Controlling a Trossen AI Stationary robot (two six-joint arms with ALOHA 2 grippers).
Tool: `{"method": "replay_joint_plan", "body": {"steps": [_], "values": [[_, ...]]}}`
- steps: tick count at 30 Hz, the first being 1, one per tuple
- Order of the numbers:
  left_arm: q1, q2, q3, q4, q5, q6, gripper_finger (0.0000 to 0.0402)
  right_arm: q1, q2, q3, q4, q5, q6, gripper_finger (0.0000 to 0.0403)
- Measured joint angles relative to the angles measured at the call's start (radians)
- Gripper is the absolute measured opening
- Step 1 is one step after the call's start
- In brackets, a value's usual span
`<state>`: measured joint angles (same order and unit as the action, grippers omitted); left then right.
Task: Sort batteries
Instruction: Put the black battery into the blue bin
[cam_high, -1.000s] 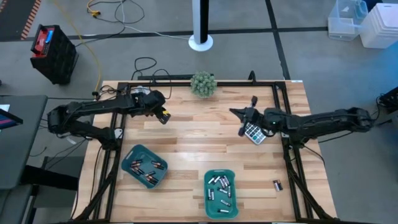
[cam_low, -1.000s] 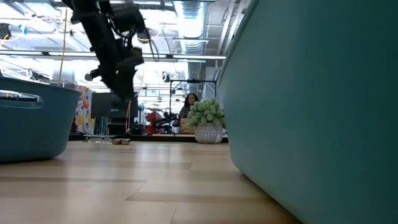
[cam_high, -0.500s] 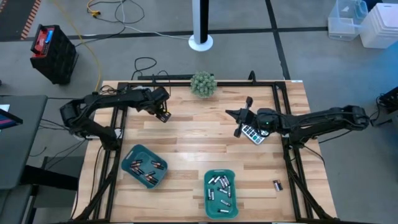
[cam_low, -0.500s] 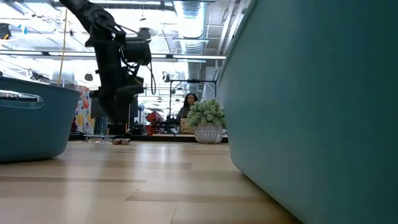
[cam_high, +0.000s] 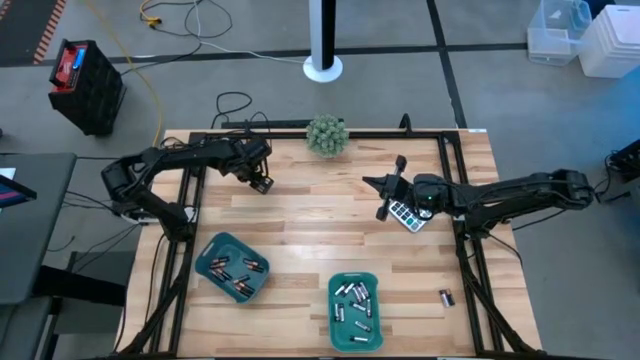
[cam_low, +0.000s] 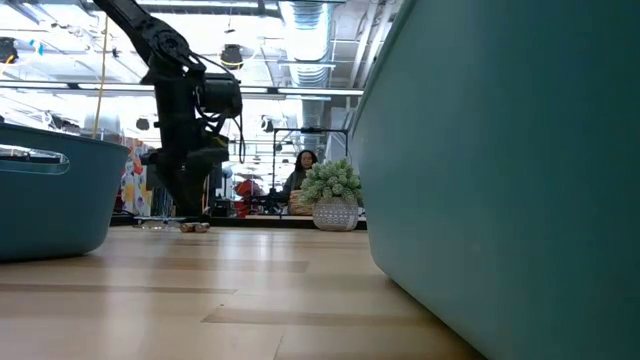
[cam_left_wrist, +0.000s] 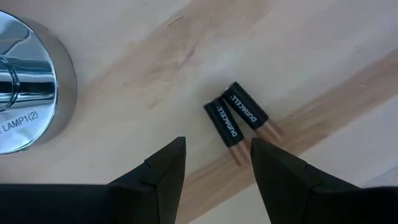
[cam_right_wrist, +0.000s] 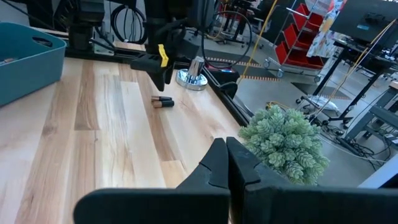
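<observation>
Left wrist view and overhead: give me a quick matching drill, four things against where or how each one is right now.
Things:
1. left gripper
2. right gripper
3. two dark batteries
4. other two batteries

States:
A. shut, above the calculator
B. on the table outside both trays, near the right edge
C. open, just above the wood
D. side by side on the table, in front of open fingers

Pairs: 1-C, 2-A, 3-D, 4-B

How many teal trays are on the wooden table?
2: one teal plastic tray near the table's front left, the other teal plastic tray at the front centre. Both hold small cylindrical batteries.
</observation>
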<state>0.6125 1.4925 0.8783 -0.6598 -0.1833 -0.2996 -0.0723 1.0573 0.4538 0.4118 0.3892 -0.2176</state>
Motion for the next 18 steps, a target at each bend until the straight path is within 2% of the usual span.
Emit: {"method": "replay_joint_plan", "body": {"steps": [18], "values": [[0.0,0.114,0.001,0.047,0.023,0.016,0.0178,0.006,0.0,0.0,0.0,0.005,0.001,0.0004]]}}
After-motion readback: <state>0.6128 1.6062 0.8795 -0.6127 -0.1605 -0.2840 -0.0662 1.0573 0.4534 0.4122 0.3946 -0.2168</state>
